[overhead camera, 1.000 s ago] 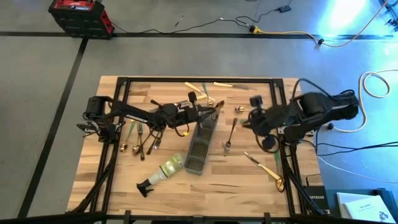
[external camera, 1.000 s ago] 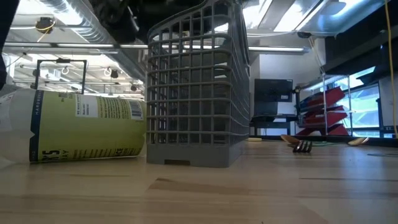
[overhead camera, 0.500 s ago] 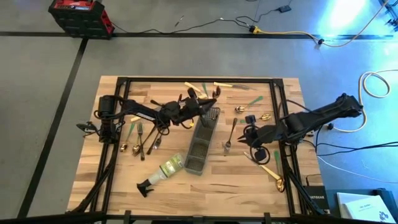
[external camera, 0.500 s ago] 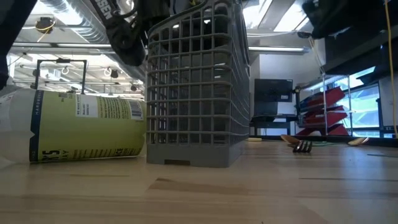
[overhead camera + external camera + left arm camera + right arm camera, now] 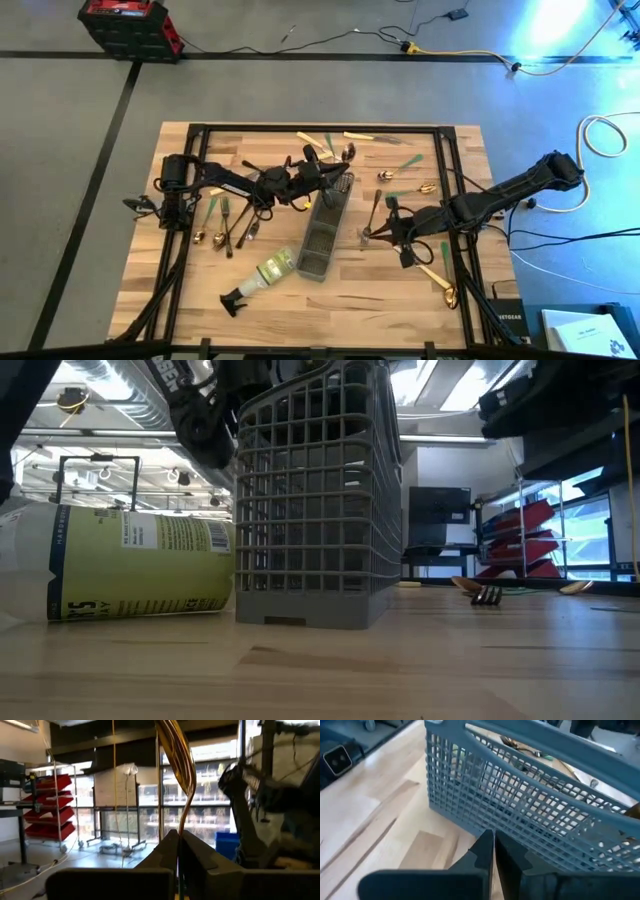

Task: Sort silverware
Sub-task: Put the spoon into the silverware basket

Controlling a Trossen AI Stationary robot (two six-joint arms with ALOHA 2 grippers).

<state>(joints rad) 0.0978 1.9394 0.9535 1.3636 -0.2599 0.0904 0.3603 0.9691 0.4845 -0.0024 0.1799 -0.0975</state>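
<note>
High view: left gripper [image 5: 338, 178] over far end of grey mesh caddy [image 5: 322, 232], jaws clamped on gold utensil [image 5: 179, 765]. Right gripper [image 5: 383, 232] well above table, just right of caddy, jaws pressed together, empty. Remaining silverware [image 5: 225, 221] scattered across surface [image 5: 200, 290]; spray bottle [image 5: 260, 277] lying near caddy.

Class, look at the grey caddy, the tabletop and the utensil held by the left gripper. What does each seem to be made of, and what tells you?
Grey caddy: probably moulded plastic, matt, with an even grid of thick bars.
Tabletop: wood, pale butcher-block strips with visible grain.
Gold utensil, pinched in the left gripper: likely polished metal, judging by its bright reflections; which kind of utensil is unclear.
</note>
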